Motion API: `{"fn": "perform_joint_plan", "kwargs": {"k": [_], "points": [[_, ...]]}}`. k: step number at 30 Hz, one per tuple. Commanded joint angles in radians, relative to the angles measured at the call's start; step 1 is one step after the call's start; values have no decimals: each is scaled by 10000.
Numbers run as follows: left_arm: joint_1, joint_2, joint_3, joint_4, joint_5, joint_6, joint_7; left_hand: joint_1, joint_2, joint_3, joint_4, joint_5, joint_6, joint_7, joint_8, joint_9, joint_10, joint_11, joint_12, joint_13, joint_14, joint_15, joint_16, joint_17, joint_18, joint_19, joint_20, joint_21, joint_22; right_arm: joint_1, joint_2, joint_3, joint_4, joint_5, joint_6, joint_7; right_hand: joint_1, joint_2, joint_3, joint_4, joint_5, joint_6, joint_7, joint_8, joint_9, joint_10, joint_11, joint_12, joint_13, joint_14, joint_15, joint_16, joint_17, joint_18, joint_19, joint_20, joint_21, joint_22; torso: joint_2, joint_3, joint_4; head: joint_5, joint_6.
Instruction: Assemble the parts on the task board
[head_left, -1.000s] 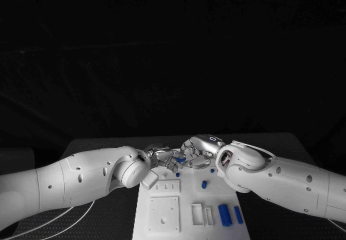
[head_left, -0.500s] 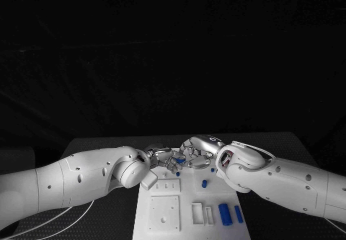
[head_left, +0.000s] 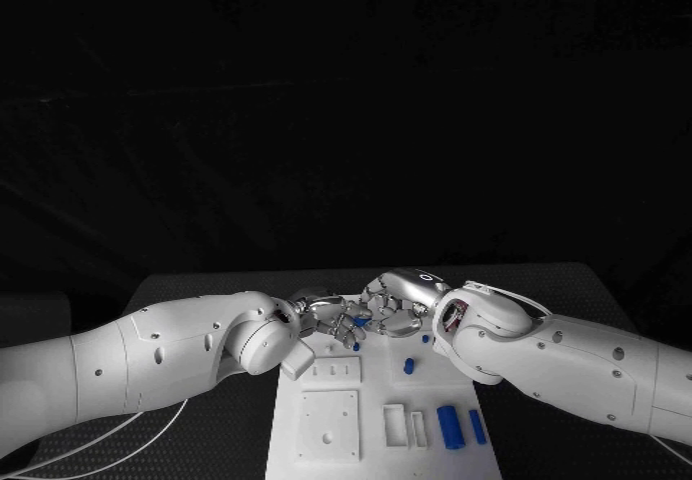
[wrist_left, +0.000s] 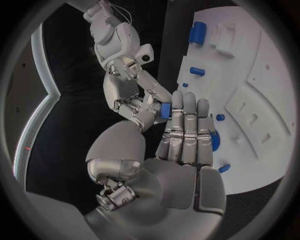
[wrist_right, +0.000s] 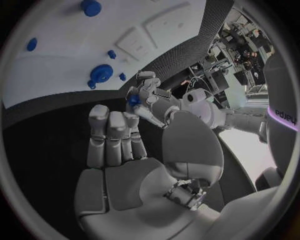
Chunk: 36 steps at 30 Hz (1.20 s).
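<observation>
Small blue part (head_left: 359, 321) sits between the two hands at the far end of the task board (head_left: 378, 452), above the board surface rather than on it. In the left wrist view the same part (wrist_left: 165, 110) lies against the fingertips of the left hand (wrist_left: 181, 150), with the right hand's fingers (wrist_left: 147, 97) meeting it from the other side. In the right wrist view it (wrist_right: 134, 100) shows at the left hand's fingertips, just beyond the right hand (wrist_right: 125, 165), whose fingers are straight and held together, nothing in the palm. Which hand actually carries the part: cannot tell for sure; both touch it, and the left looks pinched on it. In the head view, left hand (head_left: 320, 312) and right hand (head_left: 389, 305) are close together, with the blue part between their fingertips. Nearer the robot than the hands: three short blue pegs (head_left: 408, 367) standing in the board, one just under the left hand, two below the right wrist. Further toward the robot, two long blue bars (head_left: 450, 428) lie side by side, next to white slotted blocks (head_left: 395, 424) and a white square plate (head_left: 327, 427). Board rests on the black table (head_left: 202, 290).
</observation>
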Motion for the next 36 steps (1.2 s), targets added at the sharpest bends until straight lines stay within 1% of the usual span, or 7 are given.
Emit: {"fn": "perform_joint_plan", "kwargs": {"k": [1, 8, 10, 15, 22, 30, 36], "points": [[25, 61, 33, 76, -46, 305, 222, 21, 100, 8, -22, -42, 52, -12, 32, 9, 68, -30, 44, 14, 25, -57, 52, 13, -35, -27, -70, 60, 207, -44, 37, -20, 45, -66, 80, 251, 0, 236, 25, -60, -5, 458, 231, 115, 93, 3, -111, 31, -16, 14, -114, -12, 16, 369, -46, -43, 3, 125, 0, 2, 3, -6, -5], [25, 56, 34, 70, 84, 206, 265, 0, 74, 1, -33, -42, 4, 6, 4, 15, 54, -26, 57, 34, 14, -63, 78, 29, -47, -36, -79, 68, 205, -53, 29, -19, 37, -236, 40, 156, 36, 392, 94, -234, -5, 681, 137, 268, 234, 48, -203, 32, -36, 43, -197, -3, 20, 369, -37, -49, 16, 135, -2, -1, 1, -7, -6], [25, 43, 34, 77, 85, 203, 254, -30, -28, -25, -53, -42, -80, 40, -46, 7, 33, -16, 61, 48, -6, -62, 89, 37, -55, -43, -86, 75, 205, -56, 25, -19, 40, -267, -14, 125, 29, 399, 103, -262, -5, 701, 128, 283, 254, 63, -212, 35, -38, 50, -206, 0, 21, 369, -29, -50, 20, 136, -4, -2, 3, -9, -10], [25, 18, 34, 87, 94, 174, 148, -433, -922, -311, 123, -43, -220, 106, -137, 18, -57, 16, 76, 103, -76, -52, 117, 53, -85, -64, -98, 90, 191, -66, -4, -19, 67, -295, -89, 95, 17, 419, 128, -300, -5, 729, 113, 304, 286, 94, -227, 41, -43, 66, -219, 7, 23, 369, -10, -53, 27, 136, 1, -3, 1, -19, -20], [24, 1, 33, 76, 61, 145, 2, -682, -1475, -391, 349, -41, -346, 150, -217, 33, -182, 49, 88, 158, -179, -34, 98, 38, -78, -132, -97, 79, 187, -77, -51, -18, 91, -296, -153, 54, 4, 429, 153, -323, -4, 750, 104, 318, 308, 119, -237, 45, -47, 80, -227, 13, 24, 369, 6, -56, 33, 134, 4, -2, 1, -22, -23], [17, -21, 32, 61, -15, 222, -103, -732, -1717, -361, 484, -42, -367, 157, -232, 68, -239, 56, 130, 217, -203, -28, 113, 35, -70, -165, -89, 92, 194, -88, -93, -18, 101, -311, -212, -43, -12, 441, 182, -341, -4, 764, 96, 326, 328, 141, -244, 44, -54, 93, -234, 19, 26, 369, 21, -58, 35, 131, 0, 1, -3, -30, -48], [9, -71, 31, 40, -37, 190, -139, -711, -1774, -336, 510, -41, -367, 155, -233, 83, -257, 55, 146, 239, -209, -29, 121, 35, -64, -171, -91, 100, 196, -90, -147, -17, 108, -362, -203, -95, -22, 441, 201, -355, -2, 769, 93, 328, 339, 155, -248, 43, -58, 102, -238, 23, 26, 369, 32, -59, 37, 130, -1, -1, 1, -26, -53]]}}
